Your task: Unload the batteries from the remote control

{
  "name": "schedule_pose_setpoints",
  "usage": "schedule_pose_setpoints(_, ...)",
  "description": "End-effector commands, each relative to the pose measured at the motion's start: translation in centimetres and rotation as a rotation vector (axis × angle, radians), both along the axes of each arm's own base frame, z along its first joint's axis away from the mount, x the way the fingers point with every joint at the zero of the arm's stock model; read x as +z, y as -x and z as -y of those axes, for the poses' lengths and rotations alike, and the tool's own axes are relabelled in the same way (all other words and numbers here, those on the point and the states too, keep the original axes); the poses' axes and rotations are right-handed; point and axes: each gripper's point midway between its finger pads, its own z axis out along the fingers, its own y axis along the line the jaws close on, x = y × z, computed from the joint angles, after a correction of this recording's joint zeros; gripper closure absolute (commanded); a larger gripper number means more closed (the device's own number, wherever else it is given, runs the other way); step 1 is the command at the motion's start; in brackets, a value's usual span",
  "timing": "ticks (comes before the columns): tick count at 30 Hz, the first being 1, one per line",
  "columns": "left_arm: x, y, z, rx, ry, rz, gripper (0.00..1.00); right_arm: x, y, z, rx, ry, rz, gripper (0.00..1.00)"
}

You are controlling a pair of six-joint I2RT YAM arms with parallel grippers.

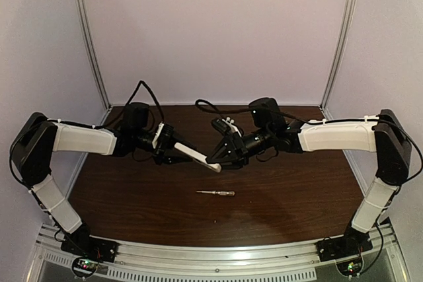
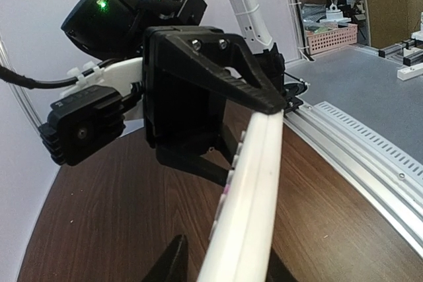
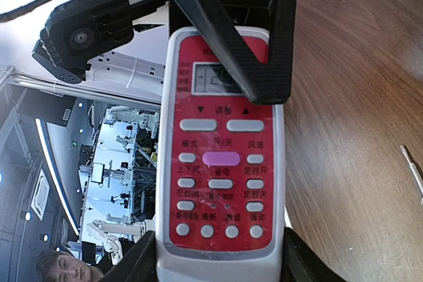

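Up top, both arms meet mid-table (image 1: 132, 196), holding the remote control (image 1: 198, 158) in the air between them, with a screwdriver (image 1: 215, 193) lying below. The right wrist view alone shows its red button face, right gripper (image 3: 218, 255) pinching one end and left gripper (image 3: 231, 37) the other. The left wrist view only gives the white edge, left gripper's (image 2: 218, 262) fingers hugging it.

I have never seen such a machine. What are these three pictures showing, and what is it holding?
Two robot arms stand at the near edge of a brown table. One picture looks down from above; the other two come from cameras on each wrist. Above the table, the left claw and the right claw hold one white remote control between them, one at each end. The right wrist view shows its red button face. A thin screwdriver lies on the table. No batteries are visible.
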Motion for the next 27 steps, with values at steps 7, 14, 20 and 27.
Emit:
schedule_pose_setpoints(7,0.4,0.4,0.4,-0.028,0.004,0.023,0.83,1.9,-0.2,-0.9,0.015,-0.079,0.035,0.60)
schedule_pose_setpoints(14,0.8,0.6,0.3,-0.030,-0.001,0.003,0.95,1.2,-1.1,-0.5,-0.040,-0.018,0.089,0.41)
schedule_pose_setpoints(20,0.7,0.2,0.3,0.015,-0.023,-0.027,1.00,0.5,-3.1,0.9,-0.162,0.132,0.236,0.06)
schedule_pose_setpoints(27,1.3,-0.4,0.4,0.074,-0.043,-0.117,1.00,2.5,-4.6,2.7,-0.293,0.157,0.429,0.00)
